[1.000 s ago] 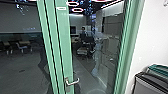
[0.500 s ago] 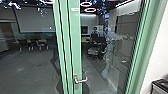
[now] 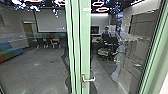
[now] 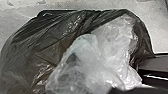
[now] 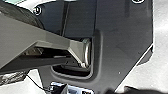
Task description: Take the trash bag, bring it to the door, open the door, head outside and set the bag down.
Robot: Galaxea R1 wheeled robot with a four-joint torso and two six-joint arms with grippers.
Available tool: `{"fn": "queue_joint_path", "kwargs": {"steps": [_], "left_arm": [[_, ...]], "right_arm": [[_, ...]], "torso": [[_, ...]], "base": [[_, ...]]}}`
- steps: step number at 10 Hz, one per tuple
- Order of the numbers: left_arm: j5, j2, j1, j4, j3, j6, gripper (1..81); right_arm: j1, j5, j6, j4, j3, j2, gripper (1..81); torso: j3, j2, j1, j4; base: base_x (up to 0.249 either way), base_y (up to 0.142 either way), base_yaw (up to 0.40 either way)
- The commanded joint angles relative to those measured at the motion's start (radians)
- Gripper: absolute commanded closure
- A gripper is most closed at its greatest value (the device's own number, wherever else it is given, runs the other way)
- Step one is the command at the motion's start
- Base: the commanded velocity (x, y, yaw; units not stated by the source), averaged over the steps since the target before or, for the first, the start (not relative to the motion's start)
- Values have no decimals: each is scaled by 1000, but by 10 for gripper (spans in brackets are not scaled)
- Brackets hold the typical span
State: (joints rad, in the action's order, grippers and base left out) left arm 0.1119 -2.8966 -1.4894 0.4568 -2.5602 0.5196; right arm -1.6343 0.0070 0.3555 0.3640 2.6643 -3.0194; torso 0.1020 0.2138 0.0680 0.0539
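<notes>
While the door stands ahead, handle facing the robot, the trash bag is close to the left wrist, presumably held low for door clearance; neither end effector's grip state can be determined.

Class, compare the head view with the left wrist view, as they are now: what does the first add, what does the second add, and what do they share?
Head view adds: a green-framed glass door with its metal handle; beyond the glass, a person, a large pale screen and low coloured seating.

Left wrist view adds: the dark, see-through trash bag, with crumpled clear plastic lying across part of it.

Shared: greyish floor, though I cannot tell whether it is the same stretch.
</notes>
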Motion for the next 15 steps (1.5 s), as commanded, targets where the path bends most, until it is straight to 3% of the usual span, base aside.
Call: {"fn": "queue_joint_path", "kwargs": {"steps": [1,15], "left_arm": [[66,8,65,3,3,4,811],[68,-6,65,-27,-18,4,811]], "right_arm": [[43,-50,-1,9,-1,-5,10],[44,-55,-1,9,0,-5,10]], "torso": [[0,0,0,0],[0,0,0,0]], "base": [[0,0,310],[0,0,301]]}}
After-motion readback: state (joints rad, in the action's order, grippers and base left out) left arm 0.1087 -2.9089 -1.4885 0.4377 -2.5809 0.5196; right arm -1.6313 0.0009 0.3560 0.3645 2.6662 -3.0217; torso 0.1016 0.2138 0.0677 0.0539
